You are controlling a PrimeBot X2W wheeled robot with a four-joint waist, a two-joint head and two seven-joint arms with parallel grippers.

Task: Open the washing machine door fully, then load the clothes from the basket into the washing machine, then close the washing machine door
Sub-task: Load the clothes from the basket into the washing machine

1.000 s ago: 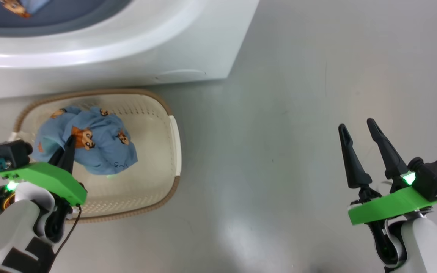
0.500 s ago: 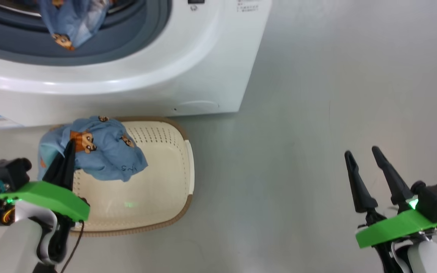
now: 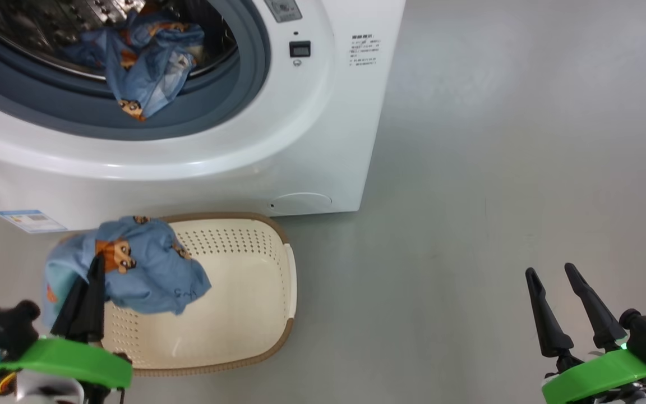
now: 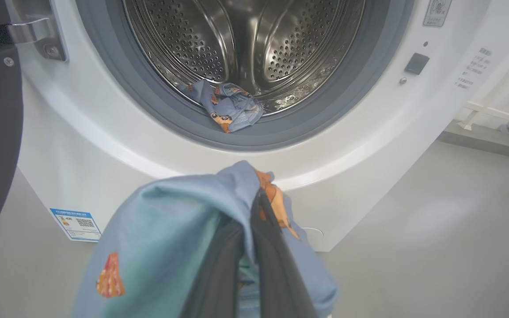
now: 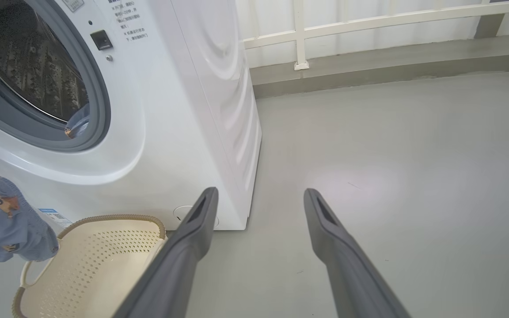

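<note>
The left gripper (image 3: 97, 262), its dark fingers pressed together, pinches a soft blue cartoon-printed cloth (image 3: 152, 272) above the left end of the cream perforated plastic basket (image 3: 244, 314). Just beyond stands the white front-loading washing machine (image 3: 312, 140), where another blue printed piece (image 3: 143, 67) drapes over the grey gasket (image 3: 247, 84). The right gripper (image 3: 550, 270) hovers with jaws spread over grey floor (image 3: 469, 224).

The scene is being lit brightly and evenly by diffuse light. A pale glare patch is being thrown on the floor (image 5: 356, 185) at 4 o'clock of the right wrist view. A thin highlight is being reflected along the front of the washing machine (image 3: 300, 140). At 6 o'clock of the left wrist view, the left gripper (image 4: 258, 194) and the clothes (image 4: 170, 238) are being rendered out of focus. Straight edges are being bent near the borders of both wrist views.
</note>
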